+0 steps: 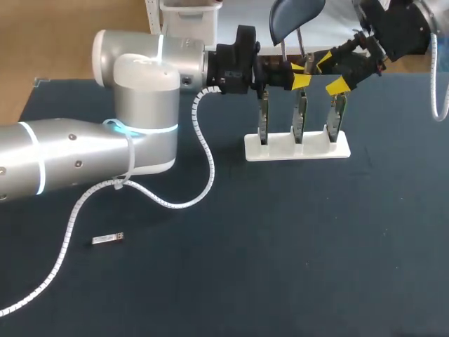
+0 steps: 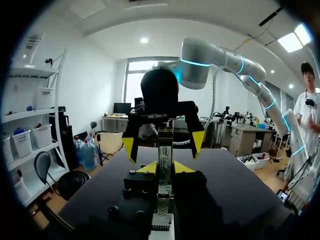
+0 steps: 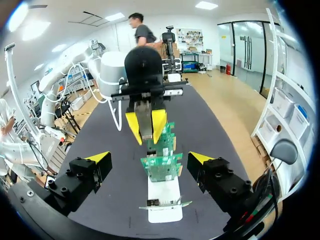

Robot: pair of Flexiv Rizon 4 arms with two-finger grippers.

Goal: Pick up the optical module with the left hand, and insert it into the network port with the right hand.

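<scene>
My left gripper (image 1: 300, 76) hangs above the middle board of the white stand (image 1: 297, 150), shut on a slim silver optical module (image 2: 165, 152) that stands between its yellow tips. In the right wrist view that module (image 3: 145, 119) shows between the left gripper's fingers (image 3: 134, 127). My right gripper (image 1: 331, 74) faces it from the right, open, its tips spread either side of the module without touching. Three green boards with network ports (image 1: 300, 119) stand upright in the stand, under both grippers.
A second silver module (image 1: 108, 239) lies flat on the dark table at the front left. The left arm's white spiral cable (image 1: 208, 158) loops down onto the table beside the stand. The boards (image 3: 162, 167) and base (image 3: 164, 200) sit below the right gripper (image 3: 150, 159).
</scene>
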